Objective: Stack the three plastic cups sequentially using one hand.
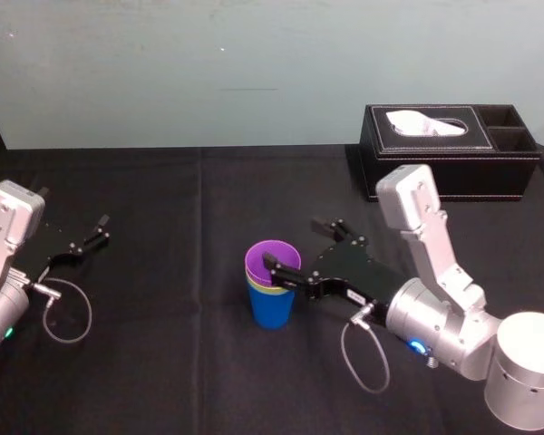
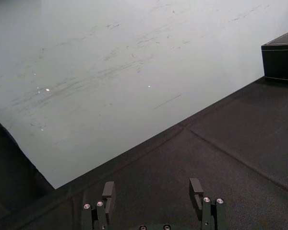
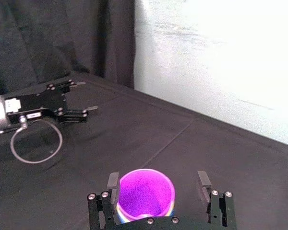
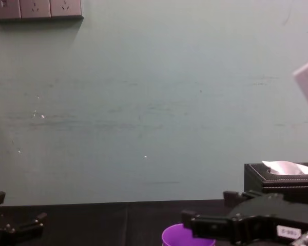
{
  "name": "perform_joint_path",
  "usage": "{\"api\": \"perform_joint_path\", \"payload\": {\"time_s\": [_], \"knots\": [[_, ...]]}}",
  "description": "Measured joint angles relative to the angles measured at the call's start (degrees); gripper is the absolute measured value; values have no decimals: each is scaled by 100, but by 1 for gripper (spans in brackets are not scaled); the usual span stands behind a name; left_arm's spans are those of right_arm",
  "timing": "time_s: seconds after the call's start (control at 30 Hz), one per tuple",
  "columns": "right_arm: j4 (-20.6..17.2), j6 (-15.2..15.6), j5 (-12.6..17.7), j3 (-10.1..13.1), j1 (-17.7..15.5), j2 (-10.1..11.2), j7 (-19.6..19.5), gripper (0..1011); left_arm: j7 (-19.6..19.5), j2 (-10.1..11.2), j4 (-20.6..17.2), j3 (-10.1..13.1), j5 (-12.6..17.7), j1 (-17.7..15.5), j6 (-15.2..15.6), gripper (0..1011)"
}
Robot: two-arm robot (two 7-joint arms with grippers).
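In the head view, a little below the centre, you see the three cups as one stack: the blue cup (image 1: pixel 272 310) stands on the black table (image 1: pixel 163 299), only a thin band of the yellow-green cup (image 1: pixel 257 285) shows above it, and the purple cup (image 1: pixel 274 256) sits on top, upright. The right gripper (image 1: pixel 292 242) reaches in from the lower right and its fingers are spread wide. One finger (image 1: pixel 281 269) is at the near rim of the purple cup, touching it or just beside it, I cannot tell which. The other finger stands apart, toward the upper right. In the right wrist view the purple cup (image 3: pixel 145 194) is between the two fingers, close to one finger (image 3: pixel 113 182) and with a clear gap to the other. In the chest view you see the purple rim (image 4: pixel 187 237) at the bottom edge, with the right gripper (image 4: pixel 197 221) just beside it. To the left of the stack the table is open as far as the left gripper (image 1: pixel 100 229), which rests at the left edge, well apart, with its fingers spread. The tissue box (image 1: pixel 449 149) stands at the upper right, beside the far edge of the table and the wall (image 1: pixel 208 72), well apart from the cups. A cable loop (image 1: pixel 363 358) hangs from the right wrist.
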Motion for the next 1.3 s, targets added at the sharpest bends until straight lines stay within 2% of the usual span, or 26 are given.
{"api": "perform_joint_path", "payload": {"time_s": [0.4,0.73,0.97,1.3], "knots": [[-235,-208,28,475,-335,281,-45,1000,0,0,0,0,0,0,0,1010],[-179,-394,31,771,-611,484,-9,1000,0,0,0,0,0,0,0,1010],[-41,-533,49,890,-792,506,9,1000,0,0,0,0,0,0,0,1010],[-53,-525,50,878,-773,504,13,1000,0,0,0,0,0,0,0,1010]]}}
